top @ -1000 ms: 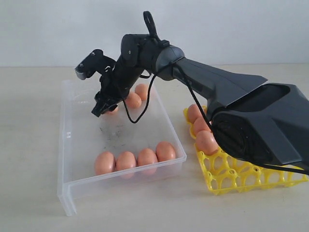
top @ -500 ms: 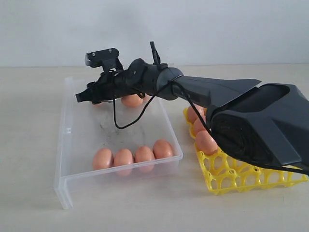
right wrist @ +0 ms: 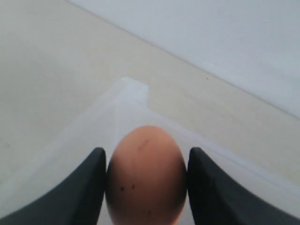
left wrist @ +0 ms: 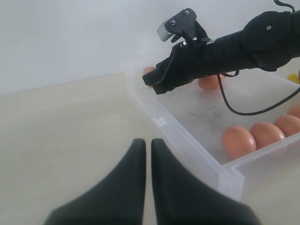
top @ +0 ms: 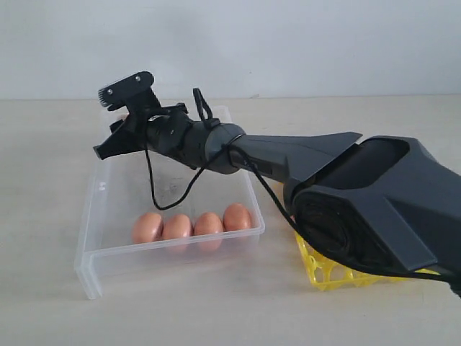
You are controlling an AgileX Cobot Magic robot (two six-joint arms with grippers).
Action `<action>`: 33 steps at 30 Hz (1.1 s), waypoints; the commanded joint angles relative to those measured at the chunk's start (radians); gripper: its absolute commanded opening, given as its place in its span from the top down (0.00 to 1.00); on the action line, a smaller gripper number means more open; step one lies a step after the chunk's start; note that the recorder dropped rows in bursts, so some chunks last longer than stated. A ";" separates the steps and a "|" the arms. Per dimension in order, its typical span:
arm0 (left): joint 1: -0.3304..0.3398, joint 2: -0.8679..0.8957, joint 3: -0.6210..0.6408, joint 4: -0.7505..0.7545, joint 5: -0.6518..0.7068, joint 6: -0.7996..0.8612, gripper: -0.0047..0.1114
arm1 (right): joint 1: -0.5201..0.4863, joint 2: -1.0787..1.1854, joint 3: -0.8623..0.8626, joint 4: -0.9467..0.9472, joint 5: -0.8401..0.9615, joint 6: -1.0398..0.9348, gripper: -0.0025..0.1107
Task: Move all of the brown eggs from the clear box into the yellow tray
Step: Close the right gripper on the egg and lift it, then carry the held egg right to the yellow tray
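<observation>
Now the clear box holds brown eggs (four in front); right fingers clasp one; left fingers closed, empty.

Four smooth orange-brown oval eggs glow in a row at the near wall of the shallow transparent plastic box. The box is colourless, a touch milky at the rim, with dark specks scattered over its floor. Between the matte black fingers of the right gripper there's one more egg: warm tan-orange, a short dark streak near its top, a few tiny black dots lower down. On the right, a corner of the bright yellow plastic lattice tray shows beside the charcoal-black arm. The left gripper is black too. Pale beige tabletop, off-white wall at the far side.
</observation>
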 commanded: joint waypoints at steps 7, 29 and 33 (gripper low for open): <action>-0.006 -0.003 0.004 0.002 -0.002 0.000 0.93 | 0.028 -0.009 0.001 -0.001 0.062 -0.318 0.98; -0.006 -0.003 0.004 0.002 -0.002 0.000 0.93 | 0.084 -0.009 0.106 0.267 -0.873 -0.921 0.98; -0.006 -0.003 0.004 0.002 -0.002 0.000 0.93 | 0.102 -0.009 0.176 0.168 -0.983 -0.660 0.98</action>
